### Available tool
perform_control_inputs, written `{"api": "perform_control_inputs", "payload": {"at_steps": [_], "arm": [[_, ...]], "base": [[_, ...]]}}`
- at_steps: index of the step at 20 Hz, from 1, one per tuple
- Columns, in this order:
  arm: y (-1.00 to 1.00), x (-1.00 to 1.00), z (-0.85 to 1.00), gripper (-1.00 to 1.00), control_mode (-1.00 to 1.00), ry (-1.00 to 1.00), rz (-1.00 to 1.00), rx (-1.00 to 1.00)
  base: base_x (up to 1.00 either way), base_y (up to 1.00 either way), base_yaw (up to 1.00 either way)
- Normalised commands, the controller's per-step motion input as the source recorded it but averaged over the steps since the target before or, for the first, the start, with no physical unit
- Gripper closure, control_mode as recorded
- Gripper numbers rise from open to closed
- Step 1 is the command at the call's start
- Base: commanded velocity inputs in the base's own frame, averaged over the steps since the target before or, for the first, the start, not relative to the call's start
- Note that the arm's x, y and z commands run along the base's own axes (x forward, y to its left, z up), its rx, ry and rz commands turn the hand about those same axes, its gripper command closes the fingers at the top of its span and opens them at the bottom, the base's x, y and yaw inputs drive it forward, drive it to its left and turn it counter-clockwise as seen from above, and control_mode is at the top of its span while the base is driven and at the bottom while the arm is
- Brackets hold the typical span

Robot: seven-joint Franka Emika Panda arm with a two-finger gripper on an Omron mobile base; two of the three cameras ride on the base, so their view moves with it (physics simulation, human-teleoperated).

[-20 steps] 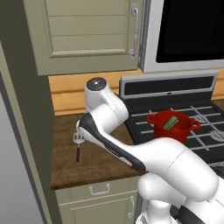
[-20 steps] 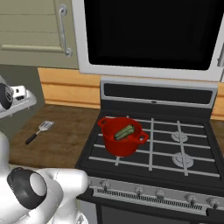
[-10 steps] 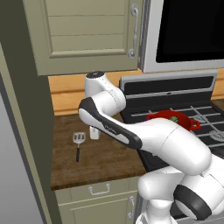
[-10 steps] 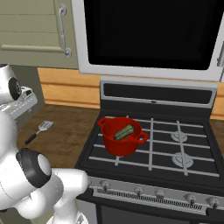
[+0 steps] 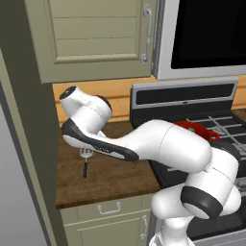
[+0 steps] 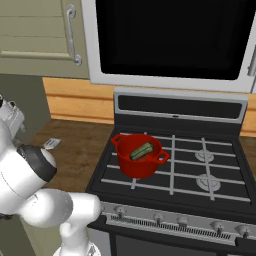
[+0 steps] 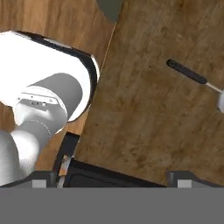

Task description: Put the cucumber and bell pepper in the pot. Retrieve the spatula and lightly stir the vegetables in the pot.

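I see the spatula [image 5: 85, 160] lying flat on the wooden counter [image 5: 110, 175], left of the stove [image 6: 200, 172]. My gripper [image 7: 111, 178] hangs above it, jaws wide apart, holding nothing. Further right, the pot [image 6: 139, 157] holds the cucumber [image 6: 142, 151].

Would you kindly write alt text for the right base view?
A red pot holding a cucumber sits on the front left burner of a black stove. The spatula lies on the wooden counter to its left.
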Motion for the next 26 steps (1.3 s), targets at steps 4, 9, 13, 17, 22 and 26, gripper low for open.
{"api": "perform_control_inputs", "payload": {"at_steps": [4, 9, 13, 17, 22, 26], "arm": [[0.00, -0.01, 0.00, -1.00, -1.00, 0.08, 0.92, -0.29], [0.00, 0.01, 0.00, -1.00, -1.00, 0.17, 0.85, -0.16], [0.00, 0.06, 0.00, -1.00, -1.00, 0.22, 0.72, 0.00], [-0.06, 0.00, -0.07, -1.00, -1.00, 0.14, 0.53, 0.01], [-0.03, 0.06, -0.35, -1.00, -1.00, 0.08, 0.09, 0.06], [0.13, 0.21, -0.33, -1.00, -1.00, 0.07, -0.05, 0.05]], "base": [[0.00, 0.00, 0.00], [0.00, 0.00, 0.00], [0.00, 0.00, 0.00], [0.00, 0.00, 0.00], [0.00, 0.00, 0.00], [0.00, 0.00, 0.00]]}}
